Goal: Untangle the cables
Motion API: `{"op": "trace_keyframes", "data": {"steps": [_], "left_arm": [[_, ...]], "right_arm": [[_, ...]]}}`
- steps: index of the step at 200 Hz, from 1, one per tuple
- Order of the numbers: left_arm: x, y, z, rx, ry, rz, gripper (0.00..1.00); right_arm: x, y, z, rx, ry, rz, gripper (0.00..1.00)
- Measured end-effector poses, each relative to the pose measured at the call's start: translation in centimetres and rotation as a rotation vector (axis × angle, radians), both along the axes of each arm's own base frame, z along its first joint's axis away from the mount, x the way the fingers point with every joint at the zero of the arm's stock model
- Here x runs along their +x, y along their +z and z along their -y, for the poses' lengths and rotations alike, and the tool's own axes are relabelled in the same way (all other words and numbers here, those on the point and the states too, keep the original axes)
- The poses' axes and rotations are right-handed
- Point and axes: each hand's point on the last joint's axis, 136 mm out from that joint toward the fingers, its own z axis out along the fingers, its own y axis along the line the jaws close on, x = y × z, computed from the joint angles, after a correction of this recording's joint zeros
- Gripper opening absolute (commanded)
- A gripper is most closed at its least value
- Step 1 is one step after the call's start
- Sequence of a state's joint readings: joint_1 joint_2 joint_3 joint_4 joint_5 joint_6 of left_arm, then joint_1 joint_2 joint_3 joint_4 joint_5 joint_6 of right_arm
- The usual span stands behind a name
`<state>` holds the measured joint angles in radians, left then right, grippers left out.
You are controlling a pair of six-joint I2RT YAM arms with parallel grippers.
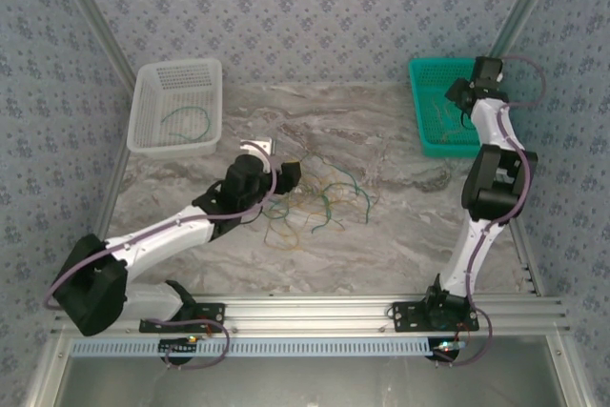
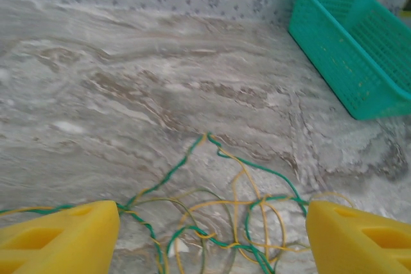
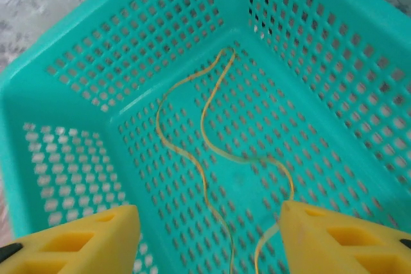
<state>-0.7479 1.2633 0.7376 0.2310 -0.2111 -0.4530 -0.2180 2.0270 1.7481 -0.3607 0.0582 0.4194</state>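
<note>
Left gripper [image 1: 274, 161] hovers high by the tangle of cables [image 1: 319, 202] at mid-table, jaws wide apart and gripping nothing. In the left wrist view its yellow fingertips [image 2: 64, 239] straddle the heap [image 2: 225, 222], where green and yellow strands cross and loop on the marble tabletop [image 1: 400, 235]. Right gripper [image 1: 465, 94] sits over the teal basket [image 1: 416, 107] at far right, jaws also apart and nothing pinched. 1 yellow cable [image 3: 212, 117] lies snaked on the basket floor [image 3: 96, 49], and its lower ends run off-frame between the fingers, so I cannot tell whether it touches a pad. 1 green cable [image 1: 186, 121] lies in the white basket [image 1: 143, 145] at far left. Judgement: sorting is by colour, and most strands are not yet separated.

- **Risk 1:** the left jaws close on 2 or more strands at once, because the loops overlap tightly. A lift would then drag the whole heap.
- **Risk 2:** pulling 1 strand sideways tightens the crossings into a knot instead of freeing it.
- **Risk 3:** the wires are thin and lie flat, so the pads may close above them and come up empty.
- **Risk 4:** if the yellow cable clings to a right finger, raising that arm pulls it back out over the teal rim.
- **Risk 5:** a springy strand may flick off the table edge.
</note>
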Motion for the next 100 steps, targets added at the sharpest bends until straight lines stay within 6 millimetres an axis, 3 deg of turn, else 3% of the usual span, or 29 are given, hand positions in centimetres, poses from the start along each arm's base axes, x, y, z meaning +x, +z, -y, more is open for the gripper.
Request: {"op": "trace_keyframes", "data": {"steps": [19,32,48,57,70,81,100], "left_arm": [[0.0,0.5,-1.0,0.020,0.010,-0.006,0.78],[0.2,0.5,-1.8,0.024,0.020,-0.021,0.78],[0.7,0.3,-3.5,0.008,0.053,-0.046,0.79],[0.9,0.1,-4.6,0.000,0.072,-0.062,0.85],[1.1,-0.6,-6.0,-0.002,0.093,-0.099,0.85],[1.2,-1.3,-6.7,0.003,0.099,-0.132,0.85],[0.8,-3.1,-6.9,0.044,0.064,-0.198,0.83]], "right_arm": [[-3.4,2.5,-3.3,-0.012,0.061,0.015,0.61],[-5.9,4.8,-6.9,-0.017,0.150,0.062,0.62],[-9.1,7.2,-13.1,-0.037,0.317,0.144,0.62],[-11.3,7.9,-17.5,-0.043,0.443,0.188,0.62],[-14.3,7.7,-23.4,-0.033,0.634,0.231,0.62],[-17.1,6.5,-27.9,-0.013,0.796,0.251,0.62],[-21.3,2.4,-32.3,-0.008,0.998,0.212,0.62]]}}
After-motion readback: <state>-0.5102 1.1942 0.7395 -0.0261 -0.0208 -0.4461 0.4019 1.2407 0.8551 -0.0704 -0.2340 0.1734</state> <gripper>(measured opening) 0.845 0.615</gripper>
